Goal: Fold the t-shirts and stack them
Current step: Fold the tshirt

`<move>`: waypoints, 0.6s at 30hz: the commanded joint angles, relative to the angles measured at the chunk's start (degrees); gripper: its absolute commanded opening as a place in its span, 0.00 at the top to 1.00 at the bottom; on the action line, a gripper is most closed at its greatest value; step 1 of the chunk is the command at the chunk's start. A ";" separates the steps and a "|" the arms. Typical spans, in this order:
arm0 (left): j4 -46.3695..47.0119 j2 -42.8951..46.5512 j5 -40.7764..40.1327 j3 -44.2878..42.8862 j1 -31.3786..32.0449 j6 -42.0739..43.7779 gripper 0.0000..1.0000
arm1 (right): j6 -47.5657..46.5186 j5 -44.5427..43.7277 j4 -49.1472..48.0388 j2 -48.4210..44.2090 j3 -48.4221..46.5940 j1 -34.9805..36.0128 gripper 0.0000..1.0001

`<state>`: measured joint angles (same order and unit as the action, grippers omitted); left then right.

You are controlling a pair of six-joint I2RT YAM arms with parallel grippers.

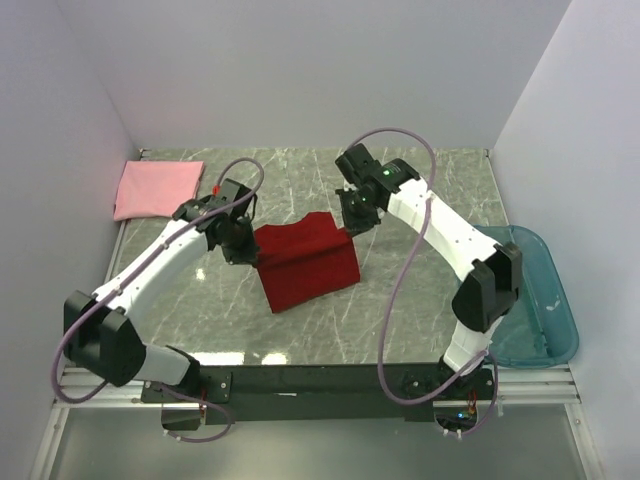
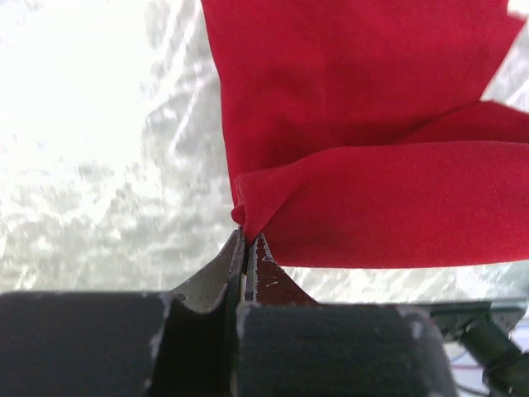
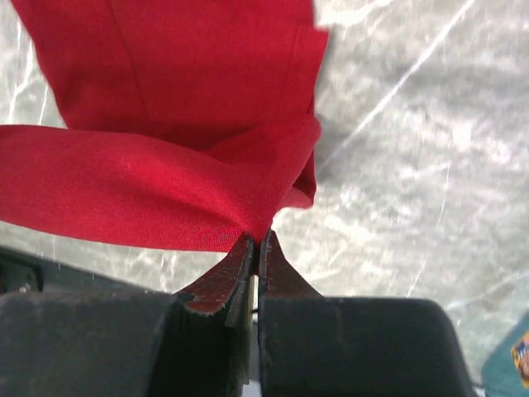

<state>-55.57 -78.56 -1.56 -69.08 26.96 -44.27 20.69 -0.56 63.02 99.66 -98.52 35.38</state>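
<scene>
A deep red t-shirt (image 1: 305, 262) lies partly folded in the middle of the marble table, its near edge lifted off the surface. My left gripper (image 1: 250, 243) is shut on the shirt's left near corner; in the left wrist view the red cloth (image 2: 372, 165) bunches at the fingertips (image 2: 248, 238). My right gripper (image 1: 350, 225) is shut on the right near corner, with the red fabric (image 3: 165, 182) draped from its pinch point (image 3: 258, 238). A light pink t-shirt (image 1: 158, 188) lies folded flat at the far left corner of the table.
A translucent teal-blue bin (image 1: 535, 300) sits off the table's right edge, beside the right arm's base. White walls close in the table on the left, back and right. Bare marble (image 1: 300, 330) shows in front of the red shirt.
</scene>
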 commanded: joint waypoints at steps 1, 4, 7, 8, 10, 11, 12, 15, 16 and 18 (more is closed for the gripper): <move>3.27 -2.73 -1.42 -2.55 -2.79 3.84 0.99 | -2.14 -1.64 -4.66 2.47 -3.69 -1.80 1.00; 5.73 -5.72 -1.25 -3.69 -4.90 4.72 0.99 | -2.76 -1.72 -8.78 5.10 -4.05 -2.68 1.00; 8.72 -8.44 -1.60 -4.05 -6.39 4.98 0.99 | -3.37 -1.64 -13.00 8.26 -5.45 -3.64 1.00; 9.60 -9.75 -1.60 -4.05 -6.74 5.07 0.99 | -3.63 -1.64 -13.80 9.06 -5.72 -3.91 1.00; 12.58 -11.16 -1.86 -3.79 -7.45 5.68 0.99 | -3.46 -1.55 -15.29 11.34 -5.98 -4.43 1.00; 13.55 -12.56 -2.04 -3.70 -7.88 5.86 0.99 | -3.46 -1.47 -16.69 12.65 -6.16 -4.52 1.00; 15.21 -13.36 -1.95 -3.61 -8.15 6.04 0.99 | -3.46 -1.64 -17.58 13.19 -5.98 -4.61 1.00; 18.38 -15.91 -1.69 -3.43 -9.29 6.57 0.99 | -3.11 -1.55 -21.18 14.86 -4.58 -5.40 1.00; 19.09 -16.44 -1.86 -3.34 -9.47 6.57 0.99 | -2.94 -1.29 -22.06 15.13 -3.71 -5.67 1.00; 20.32 -17.58 -2.65 -3.26 -9.73 6.74 0.99 | -2.67 -0.76 -25.05 15.65 -2.47 -6.02 1.00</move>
<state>-39.79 -95.50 -1.80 -71.02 18.02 -39.53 18.33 -0.30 44.73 115.66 -101.43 30.55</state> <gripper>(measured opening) 0.023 0.023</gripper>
